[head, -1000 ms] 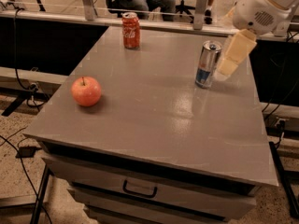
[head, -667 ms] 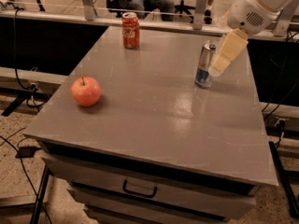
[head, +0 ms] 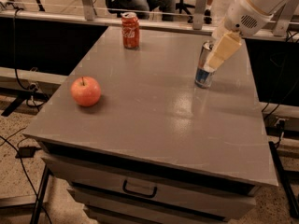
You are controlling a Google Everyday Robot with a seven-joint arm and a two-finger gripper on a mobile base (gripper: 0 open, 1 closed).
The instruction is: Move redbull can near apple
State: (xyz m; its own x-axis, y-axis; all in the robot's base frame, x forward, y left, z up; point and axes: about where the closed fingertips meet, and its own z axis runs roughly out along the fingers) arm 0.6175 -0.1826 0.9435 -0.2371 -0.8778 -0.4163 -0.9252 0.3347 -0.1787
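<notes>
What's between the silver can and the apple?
Only bare tabletop, seen in the camera view; the gripper is at the redbull can.

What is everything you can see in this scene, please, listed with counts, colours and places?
table: one, grey, centre of the view, holding the two cans and the apple
redbull can: one, silver with a blue lower band, upright at the table's right side
apple: one, red-orange, at the table's left side, far from the redbull can
cola can: one, red, upright near the table's far edge
drawer handle: one, dark, on the drawer front under the table
cables: a few, black, on the floor at the left
arm: one, white, coming in from the top right
gripper: one, cream, at the redbull can's upper right side
</notes>
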